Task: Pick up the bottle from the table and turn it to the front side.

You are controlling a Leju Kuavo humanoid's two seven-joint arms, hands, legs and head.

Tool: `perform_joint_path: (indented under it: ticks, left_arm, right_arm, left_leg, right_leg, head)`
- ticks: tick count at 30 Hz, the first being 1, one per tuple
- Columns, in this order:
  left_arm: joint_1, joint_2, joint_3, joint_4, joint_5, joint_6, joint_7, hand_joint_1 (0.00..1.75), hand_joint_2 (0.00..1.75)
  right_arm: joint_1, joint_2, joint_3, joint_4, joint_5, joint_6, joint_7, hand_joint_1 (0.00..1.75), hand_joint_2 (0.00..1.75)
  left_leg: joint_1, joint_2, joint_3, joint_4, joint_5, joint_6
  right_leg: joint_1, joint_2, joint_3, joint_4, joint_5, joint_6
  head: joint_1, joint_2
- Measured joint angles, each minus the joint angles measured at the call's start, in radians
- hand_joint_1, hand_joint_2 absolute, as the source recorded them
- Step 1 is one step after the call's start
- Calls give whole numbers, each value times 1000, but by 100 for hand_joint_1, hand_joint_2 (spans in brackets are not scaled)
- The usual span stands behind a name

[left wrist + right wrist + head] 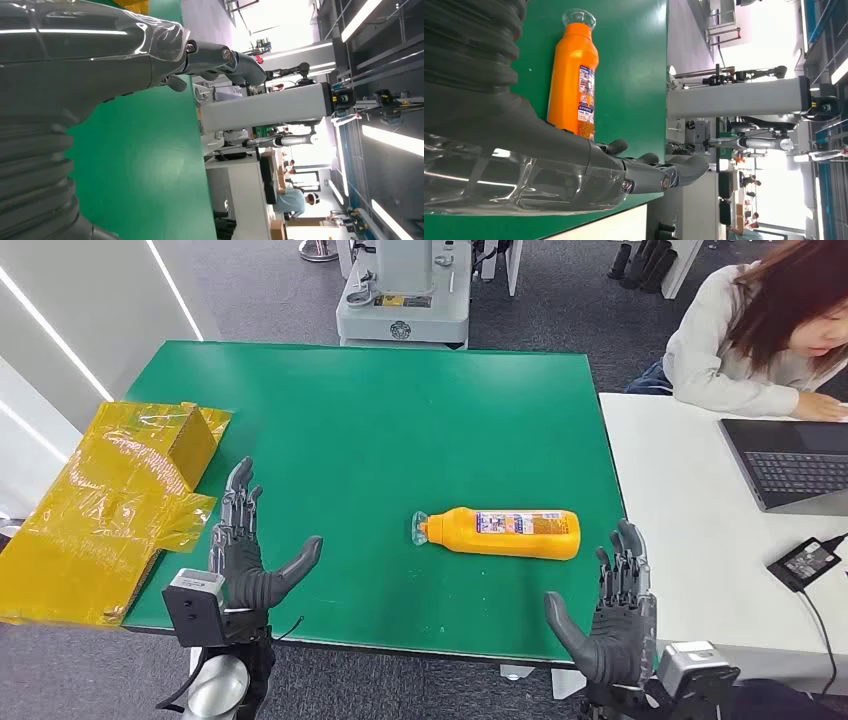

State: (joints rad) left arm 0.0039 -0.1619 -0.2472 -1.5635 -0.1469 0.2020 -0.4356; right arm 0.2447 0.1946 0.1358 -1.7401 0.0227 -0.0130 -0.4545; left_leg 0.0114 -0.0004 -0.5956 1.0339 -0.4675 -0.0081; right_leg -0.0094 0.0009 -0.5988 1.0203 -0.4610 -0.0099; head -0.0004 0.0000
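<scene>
An orange bottle with a clear cap and a printed label lies on its side on the green table, cap pointing left. The right wrist view shows the same bottle just beyond my fingers. My right hand hovers at the table's near edge, a little right of and nearer than the bottle, fingers spread and holding nothing. At the near left edge my left hand is also spread with nothing in it, well apart from the bottle. The left hand hangs above bare green table in the left wrist view.
Yellow-wrapped cardboard lies over the table's left side. A white desk adjoins on the right, with a laptop, a power brick and a seated person. Grey machinery stands behind the table.
</scene>
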Motion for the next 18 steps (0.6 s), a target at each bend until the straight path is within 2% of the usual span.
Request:
perform_joint_path:
  ticks: [18]
  left_arm:
    - [10, -5, 0, -4, -1, 3, 0, 0, 175]
  right_arm:
    - [-2, 0, -1, 0, 47, 12, 16, 0, 175]
  left_leg:
    - [0, 0, 0, 0, 0, 0]
  right_leg:
    - [0, 0, 0, 0, 0, 0]
  head:
    - [0, 0]
